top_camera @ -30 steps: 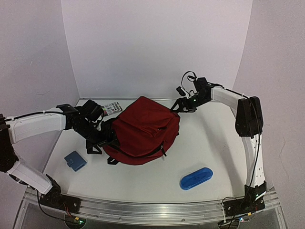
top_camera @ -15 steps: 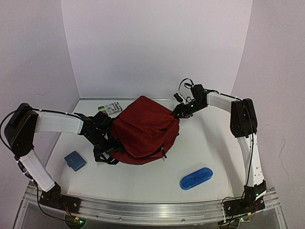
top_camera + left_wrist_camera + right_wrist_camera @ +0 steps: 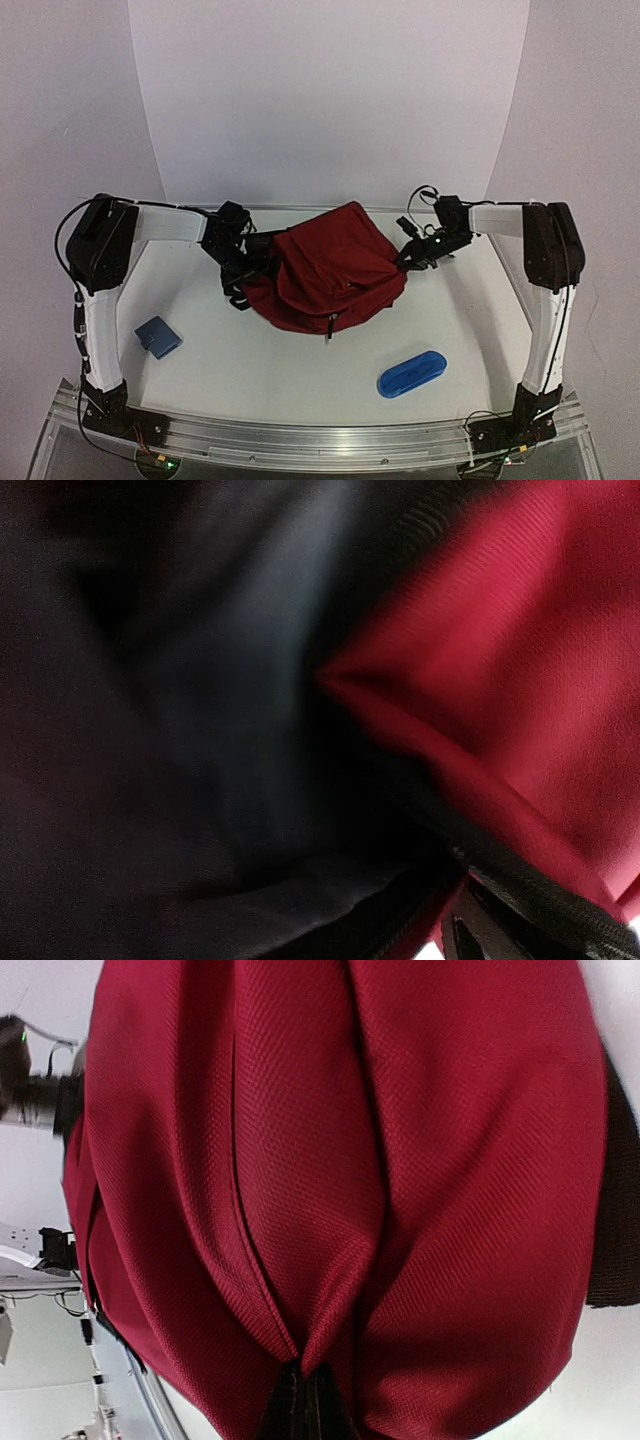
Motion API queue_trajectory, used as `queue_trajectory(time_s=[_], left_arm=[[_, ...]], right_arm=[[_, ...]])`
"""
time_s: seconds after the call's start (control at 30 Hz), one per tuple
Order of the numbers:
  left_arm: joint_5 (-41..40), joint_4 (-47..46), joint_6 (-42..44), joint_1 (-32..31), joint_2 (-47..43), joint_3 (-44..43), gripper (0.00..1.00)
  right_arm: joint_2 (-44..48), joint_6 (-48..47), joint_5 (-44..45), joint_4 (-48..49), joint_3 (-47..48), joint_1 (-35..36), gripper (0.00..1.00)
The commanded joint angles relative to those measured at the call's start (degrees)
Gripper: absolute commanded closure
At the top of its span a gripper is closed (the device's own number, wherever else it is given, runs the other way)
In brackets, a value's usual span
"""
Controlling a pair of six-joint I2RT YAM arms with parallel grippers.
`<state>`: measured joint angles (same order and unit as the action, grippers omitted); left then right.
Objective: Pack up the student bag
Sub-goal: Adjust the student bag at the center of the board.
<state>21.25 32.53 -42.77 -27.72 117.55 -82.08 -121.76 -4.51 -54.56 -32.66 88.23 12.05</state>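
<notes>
From above, the dark red backpack (image 3: 335, 268) lies slumped toward the rear of the table (image 3: 300, 350). The left gripper (image 3: 243, 272) presses into its left side, and how far open it is cannot be told. The right gripper (image 3: 408, 258) meets the backpack's right edge. Left wrist: only blurred red fabric and dark lining. Right wrist: the jaws are closed tight, pinching a gathered fold of the red fabric.

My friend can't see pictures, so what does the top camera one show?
A dark red student bag sits in the middle of a white table. The right claw pinches its right edge; the left claw is at its left side. A blue oblong case and a small blue square thing lie nearer the front.
</notes>
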Motion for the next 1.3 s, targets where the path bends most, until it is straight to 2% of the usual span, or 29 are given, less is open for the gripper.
queue_trajectory(time_s=[0.0,0.07,0.1,0.13,0.23,0.3,0.37,0.47,0.6,0.7,0.77,0.87,1.03,1.27], left_arm=[[1.51,1.56,5.89,2.4,8.09,-14.17,0.1],[0.62,4.48,7.53,3.0,9.28,-19.29,0.09],[0.05,5.49,8.53,3.01,8.6,-20.26,0.08],[-0.18,5.37,9.15,2.89,6.63,-19.46,0.07],[-0.76,1.77,8.3,2.26,-2.6,-8.76,0.03],[-2.72,-0.42,6.89,0.97,-11.06,-0.06,0.01],[-5.47,-1.74,5.44,-1.44,-20.79,7.92,0.0],[-7.68,-4.13,3.6,-7.55,-30.68,16.57,0.01],[-10.2,-3.1,3.52,-16.54,-31.02,18.86,0.04],[-13.67,-2.16,0.56,-16.86,-28.34,17.22,0.09],[-15.55,-2.36,-2.85,-13.34,-27.24,14.95,0.12],[-18.98,-0.88,-6.29,-9.53,-24.77,9.48,0.14],[-25.47,5.81,-7.51,-6.35,-15.84,-4.3,0.08],[-26.19,16.33,-5.55,-4.59,1.19,-27.06,0.02]], right_arm=[[8.01,2.31,-0.71,-1.4,-9.35,-1.57,0.99],[9.25,3.41,-1.2,-0.37,-9.86,-1.55,0.89],[9.35,3.36,-0.92,-0.6,-9.05,-1.56,0.77],[9.58,2.77,-0.08,-0.9,-8.15,-1.69,0.7],[11.63,1.51,0.35,-2.13,-7.71,-4.29,0.41],[12.45,0.08,0.12,-4.11,-7.35,-6.65,0.29],[13.03,-3.58,0.79,-6.66,-6.91,-8.1,0.23],[13.21,-7.31,1.64,-9.1,-7.66,-8.19,0.21],[12.09,-7.62,0.98,-8.87,-9.19,-8.25,0.2],[10.32,-7.07,1.11,-8.81,-8.06,-8.24,0.2],[9.74,-6.9,1.61,-8.66,-6.91,-8.26,0.2],[9.84,-6.6,4.26,-7.45,-5.32,-8.17,0.19],[8.13,-6.22,8.39,-6.51,0.44,-8.09,0.17],[6.27,-5.62,10.08,-5.65,7.34,-6.33,0.15]])
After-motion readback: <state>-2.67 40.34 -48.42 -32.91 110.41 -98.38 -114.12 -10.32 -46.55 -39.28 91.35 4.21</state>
